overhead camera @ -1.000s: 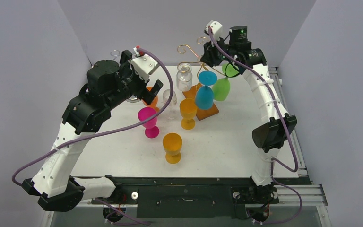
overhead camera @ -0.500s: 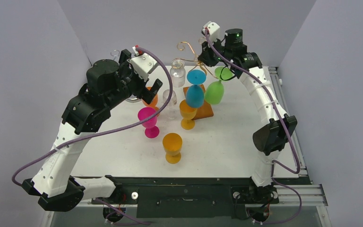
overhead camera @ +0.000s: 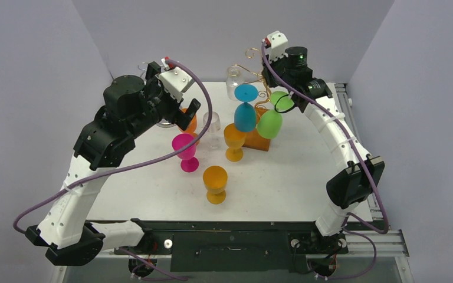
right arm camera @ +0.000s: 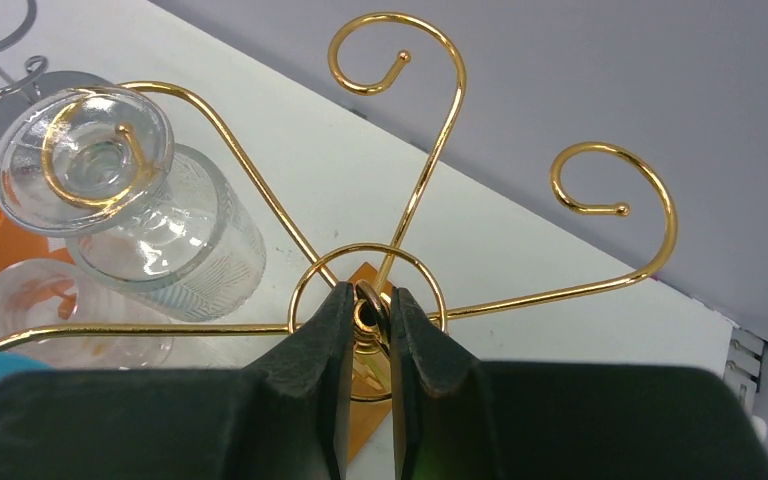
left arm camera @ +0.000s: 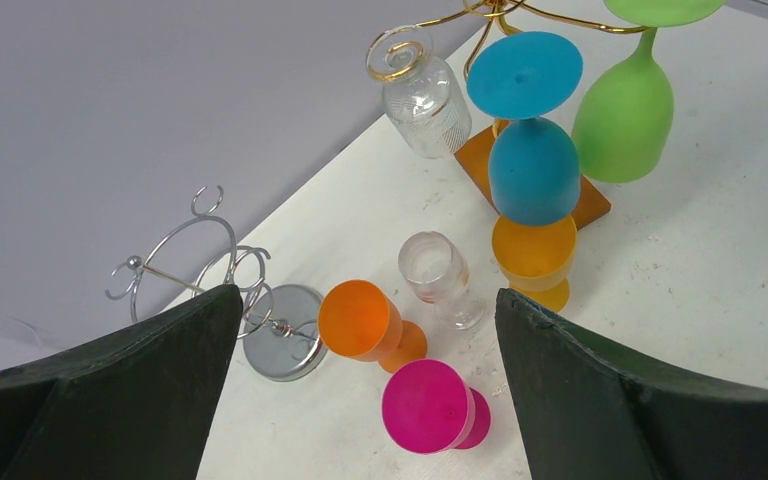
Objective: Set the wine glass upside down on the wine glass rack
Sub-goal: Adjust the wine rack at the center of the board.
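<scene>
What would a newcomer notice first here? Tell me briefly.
The gold rack at the table's far side stands out, with a blue glass, a green glass and a clear glass hanging upside down from it. The right gripper is pinched shut on the rack's top centre. Nearer, a pink goblet and orange goblets stand upright.

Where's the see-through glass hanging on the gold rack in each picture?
Top external: the clear glass is at the back centre, up-left of the blue glass.
Left wrist: top middle, left of the blue glass.
Right wrist: left side, close up.
Shared landmark: the gold rack it hangs from.
</scene>
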`<state>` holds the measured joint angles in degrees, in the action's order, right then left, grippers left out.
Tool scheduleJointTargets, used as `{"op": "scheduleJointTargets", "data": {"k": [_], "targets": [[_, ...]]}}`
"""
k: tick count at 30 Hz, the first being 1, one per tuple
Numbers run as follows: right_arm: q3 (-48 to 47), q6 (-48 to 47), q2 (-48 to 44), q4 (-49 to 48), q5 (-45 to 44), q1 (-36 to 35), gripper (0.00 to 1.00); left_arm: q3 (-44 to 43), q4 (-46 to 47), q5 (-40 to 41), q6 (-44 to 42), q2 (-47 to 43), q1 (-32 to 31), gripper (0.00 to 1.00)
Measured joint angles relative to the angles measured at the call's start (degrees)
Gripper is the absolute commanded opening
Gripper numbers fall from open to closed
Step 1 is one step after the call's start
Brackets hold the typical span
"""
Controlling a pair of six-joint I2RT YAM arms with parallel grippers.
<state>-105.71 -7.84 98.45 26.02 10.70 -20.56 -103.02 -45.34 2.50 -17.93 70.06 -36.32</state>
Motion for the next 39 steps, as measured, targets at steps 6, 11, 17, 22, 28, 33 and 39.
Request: {"op": "scheduleJointTargets", "data": {"k": [6, 11, 17, 22, 28, 33, 39], "targets": [[-0.02, 3.10, 0.00, -0.11, -6.88, -0.07, 0.00, 0.02, 0.00, -0.02, 0.35, -0.57, 0.00, 0.96], [-0.02, 6.86, 0.00, -0.09, -14.60, -0.37, 0.00, 0.48, 0.07, -0.02, 0.39, -1.22, 0.02, 0.96], [-0.02, 12.39, 0.00, 0.28, -24.59, -2.10, 0.00, 1.16, 0.11, -0.04, 0.42, -1.66, 0.04, 0.96], [-0.02, 17.57, 0.26, 0.55, -32.28, -4.11, 0.00, 2.10, 0.17, -0.04, 0.39, -2.01, 0.04, 0.96], [-4.07, 23.74, 3.69, 1.81, -42.73, -7.13, 0.00, 2.40, 0.22, -0.04, 0.39, -2.19, 0.04, 0.96], [-5.29, 26.43, 5.40, 1.05, -47.78, -8.48, 0.14, 2.40, 0.52, -0.07, 0.39, -2.45, 0.04, 0.96], [-2.32, 27.74, 3.93, -2.47, -48.92, -8.55, 0.39, 2.40, 0.52, -0.17, 0.37, -2.78, 0.04, 0.96]]}}
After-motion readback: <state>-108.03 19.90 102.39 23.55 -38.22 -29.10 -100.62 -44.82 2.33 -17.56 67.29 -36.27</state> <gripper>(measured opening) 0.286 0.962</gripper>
